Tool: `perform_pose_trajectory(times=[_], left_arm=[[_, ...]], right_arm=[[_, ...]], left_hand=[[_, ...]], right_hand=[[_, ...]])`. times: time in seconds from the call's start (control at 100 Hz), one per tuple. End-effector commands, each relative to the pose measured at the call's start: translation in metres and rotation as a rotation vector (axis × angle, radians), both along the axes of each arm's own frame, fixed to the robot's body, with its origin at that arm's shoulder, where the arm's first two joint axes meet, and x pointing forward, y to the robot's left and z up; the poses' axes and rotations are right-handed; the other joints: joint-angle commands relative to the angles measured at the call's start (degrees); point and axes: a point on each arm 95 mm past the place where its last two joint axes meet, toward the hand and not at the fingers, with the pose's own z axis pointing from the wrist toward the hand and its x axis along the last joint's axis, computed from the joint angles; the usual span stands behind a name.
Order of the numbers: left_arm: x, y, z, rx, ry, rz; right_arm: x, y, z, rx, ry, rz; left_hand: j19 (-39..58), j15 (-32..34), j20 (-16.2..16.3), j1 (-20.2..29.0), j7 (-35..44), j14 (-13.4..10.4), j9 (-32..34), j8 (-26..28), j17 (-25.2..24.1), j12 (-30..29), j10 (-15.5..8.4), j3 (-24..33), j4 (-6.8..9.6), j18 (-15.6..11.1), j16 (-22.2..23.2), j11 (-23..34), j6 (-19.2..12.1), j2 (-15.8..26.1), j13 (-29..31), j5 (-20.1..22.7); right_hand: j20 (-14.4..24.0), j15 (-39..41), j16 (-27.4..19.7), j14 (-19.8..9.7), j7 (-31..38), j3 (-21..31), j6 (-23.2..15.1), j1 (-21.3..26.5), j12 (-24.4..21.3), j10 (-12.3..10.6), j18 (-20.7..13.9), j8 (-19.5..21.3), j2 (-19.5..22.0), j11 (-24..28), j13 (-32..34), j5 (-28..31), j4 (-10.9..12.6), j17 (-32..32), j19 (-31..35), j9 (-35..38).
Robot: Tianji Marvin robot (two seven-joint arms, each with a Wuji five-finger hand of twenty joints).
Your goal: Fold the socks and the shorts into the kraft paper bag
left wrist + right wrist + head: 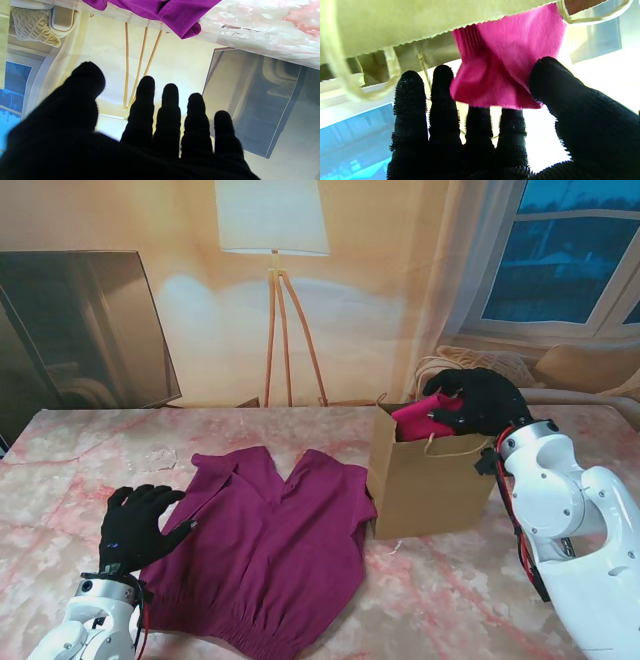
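Socks (510,62) partly hidden in bag (425,490)

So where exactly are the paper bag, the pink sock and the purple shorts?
paper bag (425,490): stand view, on its front wall.
pink sock (505,70): right wrist view, middle of the cloth pinched in the right hand (480,130).
purple shorts (270,550): stand view, middle of the fabric spread on the table.

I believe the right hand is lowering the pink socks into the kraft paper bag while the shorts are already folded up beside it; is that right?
Not quite: the shorts are not folded. The stand view shows them spread flat on the table, left of the kraft paper bag, with the open left hand at their edge. The rest holds: the right hand grips the pink socks at the bag's mouth.
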Motion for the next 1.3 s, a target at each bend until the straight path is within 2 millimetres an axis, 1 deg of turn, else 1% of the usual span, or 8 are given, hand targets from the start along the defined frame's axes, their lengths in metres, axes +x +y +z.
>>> perform_pose_trajectory(times=[0.0, 0.2, 0.42, 0.48, 0.65, 0.78, 0.95, 1.29], left_arm=[[0.0, -0.001, 0.001, 0.003, 0.004, -0.011], [-0.001, -0.001, 0.001, 0.007, 0.007, -0.015], [-0.009, -0.011, -0.001, 0.007, 0.036, -0.039], [-0.013, -0.015, -0.002, 0.005, 0.047, -0.048], [-0.028, -0.026, -0.005, 0.03, 0.084, -0.048], [-0.041, -0.035, -0.011, 0.025, 0.116, -0.056], [-0.053, -0.045, -0.021, -0.007, 0.189, -0.068], [-0.062, -0.055, -0.041, -0.058, 0.387, -0.019]], right_arm=[[-0.003, -0.001, 0.001, -0.015, -0.001, -0.006], [-0.007, -0.007, 0.004, -0.025, -0.015, -0.021], [-0.023, -0.001, 0.015, -0.005, -0.12, 0.021], [-0.031, 0.003, 0.019, -0.011, -0.146, 0.045], [-0.058, 0.022, 0.025, -0.011, -0.201, 0.143], [-0.08, 0.038, 0.021, -0.027, -0.187, 0.24], [-0.095, 0.066, -0.005, -0.027, -0.099, 0.363], [-0.094, 0.121, -0.094, -0.021, 0.155, 0.5]], left_hand=[[-0.7, -1.3, -0.4, 0.6, -0.9, -1.3, -2.3, 0.0, -0.5, -0.8, 0.9, -0.3, 2.68, -0.1, -0.4, -1.3, -0.3, 1.1, -1.8, -0.7], [-1.0, -1.2, -0.3, 1.0, -0.8, -1.1, -2.1, 0.0, -0.6, -0.7, 1.2, -0.2, 2.73, 0.0, -0.3, -1.2, -0.2, 1.7, -1.8, -0.4], [-3.7, -0.3, -0.2, 4.1, 1.3, 0.0, 0.2, 1.0, -0.8, -0.4, 1.5, -1.9, 3.23, 1.6, 0.5, -0.8, -1.3, 6.9, -1.0, 2.9], [-2.4, 0.0, 1.2, 4.6, 1.6, 0.3, 0.9, 1.1, -0.8, -0.1, 1.8, -3.2, 3.47, 1.8, 0.8, -0.6, -1.4, 8.3, -0.2, 3.6], [1.7, 1.9, 3.3, 7.0, 2.5, 1.8, 3.3, 1.6, 1.0, 0.8, 2.7, -3.7, 4.21, 3.5, 2.3, 0.3, -1.3, 11.6, 2.4, 4.9], [8.1, 4.2, 5.4, 9.0, 4.3, 3.0, 5.8, 3.7, 5.3, 1.8, 3.4, -5.2, 3.21, 5.4, 4.4, 1.0, -1.2, 11.3, 5.5, 6.7], [11.8, 5.3, 4.5, 9.7, 4.2, 5.0, 7.7, 3.6, 7.2, 1.7, 5.4, -8.3, 3.6, 5.8, 4.8, 1.0, 0.5, 14.0, 7.9, 8.4], [12.6, 4.7, 0.0, 13.6, -0.2, 9.6, 6.3, -1.0, 4.7, -2.5, 10.9, -17.8, 3.87, 8.6, 1.2, -0.1, 7.7, 21.2, 6.6, 8.9]], right_hand=[[2.4, -1.7, -1.3, 0.2, -2.0, -1.2, 0.5, -1.6, -1.0, -1.4, -0.4, 0.2, 1.0, -1.0, -2.2, -2.2, 2.1, -2.2, -1.3, -2.8], [3.7, -6.3, -3.5, 0.0, -4.8, -5.5, 1.2, -5.3, -2.8, -1.7, 0.0, -0.6, 3.8, -5.2, -8.3, -5.8, 2.6, -10.1, -6.1, -7.6], [3.0, -8.7, -5.6, -1.1, -5.3, -7.9, 1.5, -7.5, -4.3, -1.3, -2.3, -0.7, 7.6, -6.9, -10.8, -5.9, 3.3, -13.6, -10.8, -9.0], [1.8, -10.0, -7.3, -2.0, -5.5, -8.2, 1.1, -8.7, -5.9, -1.5, -4.0, -0.7, 10.9, -8.5, -10.7, -5.9, 4.1, -13.9, -12.8, -8.0], [0.6, -10.7, -9.3, -3.0, -5.1, -5.4, 0.9, -5.5, -7.9, -1.2, -5.5, -0.6, 15.7, -10.4, -9.2, -4.4, 5.3, -12.2, -12.7, -5.3], [0.1, -10.4, -9.8, -3.1, -4.3, -2.7, 0.7, -1.9, -8.0, -1.1, -6.1, -0.2, 19.2, -10.3, -7.6, -2.8, 6.1, -10.1, -12.0, -3.7], [-2.5, -10.0, -10.8, -1.6, -2.9, -0.6, 1.0, 1.8, -7.8, 0.0, -5.2, -1.8, 21.7, -9.7, -6.0, -2.7, 3.9, -8.0, -11.0, -2.2], [-5.5, -9.4, -11.8, -0.9, -1.2, 1.3, 2.7, 5.3, -7.4, 1.7, -4.8, -2.6, 21.9, -8.7, -5.2, -2.6, 4.0, -6.7, -10.2, -1.7]])
